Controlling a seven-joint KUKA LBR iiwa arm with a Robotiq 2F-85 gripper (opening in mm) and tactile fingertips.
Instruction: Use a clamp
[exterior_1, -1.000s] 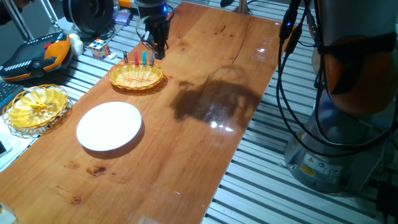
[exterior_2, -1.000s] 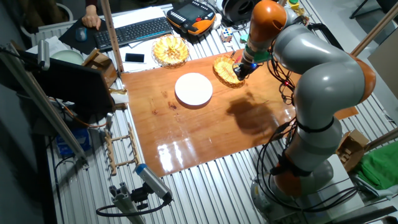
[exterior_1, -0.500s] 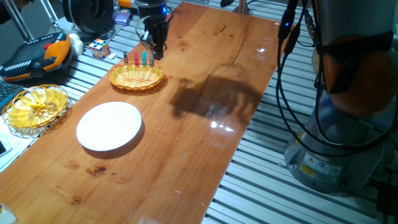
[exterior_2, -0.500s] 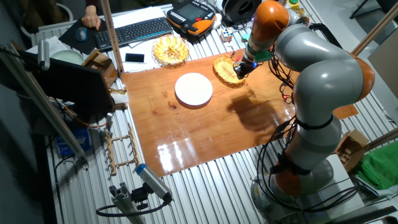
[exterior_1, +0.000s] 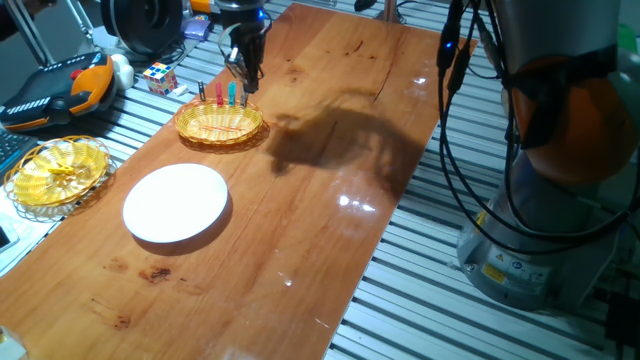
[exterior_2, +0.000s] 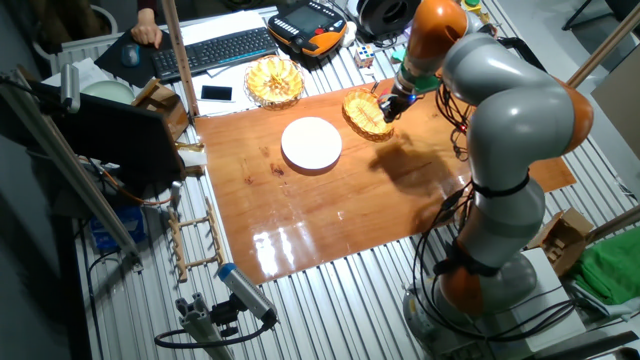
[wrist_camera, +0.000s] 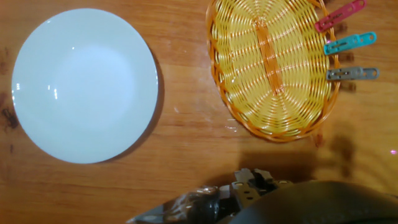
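On wooden table (exterior_1: 330, 200), white plate (exterior_1: 176, 203), yellow basket (exterior_1: 219, 123)

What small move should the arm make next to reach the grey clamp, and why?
Probably lower the gripper toward the grey clamp. The clamp sits clipped on the basket rim beside the teal peg and red peg, untouched, and the gripper hangs above that rim. Whether the jaws are open cannot be told.
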